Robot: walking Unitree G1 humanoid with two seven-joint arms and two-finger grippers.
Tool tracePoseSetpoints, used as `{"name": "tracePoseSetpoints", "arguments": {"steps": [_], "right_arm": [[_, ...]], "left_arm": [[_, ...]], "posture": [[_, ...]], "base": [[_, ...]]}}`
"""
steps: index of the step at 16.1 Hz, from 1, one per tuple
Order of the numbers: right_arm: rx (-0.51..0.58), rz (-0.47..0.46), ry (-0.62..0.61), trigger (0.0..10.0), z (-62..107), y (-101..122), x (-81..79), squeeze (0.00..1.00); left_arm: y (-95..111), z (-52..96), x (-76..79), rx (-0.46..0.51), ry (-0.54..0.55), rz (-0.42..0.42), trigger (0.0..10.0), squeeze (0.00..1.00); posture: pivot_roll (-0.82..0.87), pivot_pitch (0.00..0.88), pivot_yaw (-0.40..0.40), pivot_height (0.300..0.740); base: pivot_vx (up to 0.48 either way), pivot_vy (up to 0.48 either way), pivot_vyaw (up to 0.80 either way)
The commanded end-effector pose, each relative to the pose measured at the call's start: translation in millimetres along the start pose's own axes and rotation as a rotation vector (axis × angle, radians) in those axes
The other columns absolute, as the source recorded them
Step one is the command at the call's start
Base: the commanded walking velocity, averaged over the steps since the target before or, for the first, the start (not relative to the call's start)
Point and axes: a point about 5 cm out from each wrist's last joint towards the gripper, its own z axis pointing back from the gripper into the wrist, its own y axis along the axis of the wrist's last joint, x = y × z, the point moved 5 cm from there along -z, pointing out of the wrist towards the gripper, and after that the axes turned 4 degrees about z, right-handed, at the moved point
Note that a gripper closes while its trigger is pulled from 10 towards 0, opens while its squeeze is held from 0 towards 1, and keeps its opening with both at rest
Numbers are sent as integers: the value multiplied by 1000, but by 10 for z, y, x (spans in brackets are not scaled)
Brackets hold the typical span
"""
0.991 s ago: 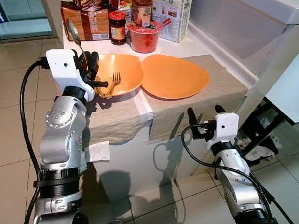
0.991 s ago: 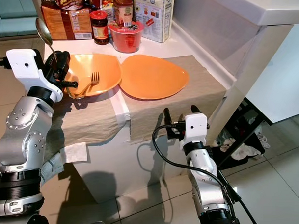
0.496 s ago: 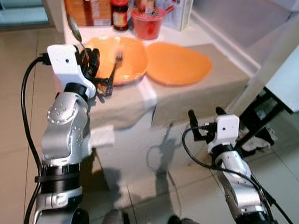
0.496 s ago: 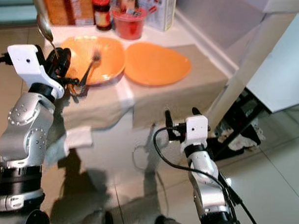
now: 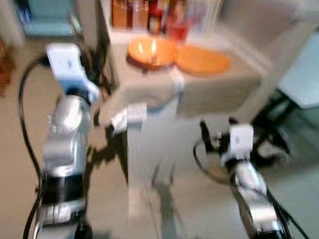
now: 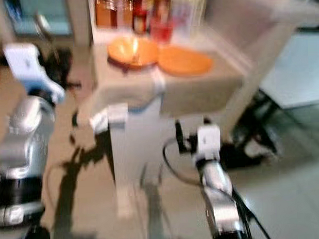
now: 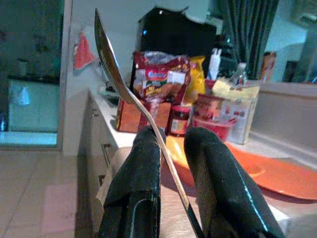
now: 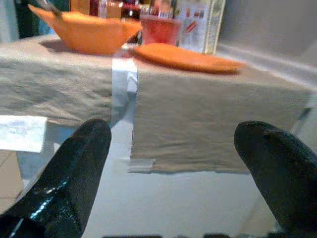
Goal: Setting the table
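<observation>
The left gripper is clamped on a spoon, its fingers pinching the handle so the bowl of the spoon stands up above them. In the blurred head views this arm is raised off the table's left edge, apart from it. The right gripper hangs low in front of the table with its fingers spread wide and nothing between them. On the cloth-covered table an orange bowl stands toward the left edge, and a flat orange plate lies just beside it to the right. Jars and packets crowd the far edge behind both.
</observation>
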Motion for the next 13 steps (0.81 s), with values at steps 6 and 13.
{"name": "tracePoseSetpoints", "arguments": {"steps": [6,13], "right_arm": [[4,-4,-22,10000,-14,19,70,0],[-15,13,-19,10000,-21,-7,72,0]], "left_arm": [[-79,31,143,-20,-45,-31,0,0],[-239,126,251,-55,-49,-24,0,0]], "posture": [[126,0,-59,740],[126,0,-60,740]], "base": [[0,-66,0],[0,-480,494]]}}
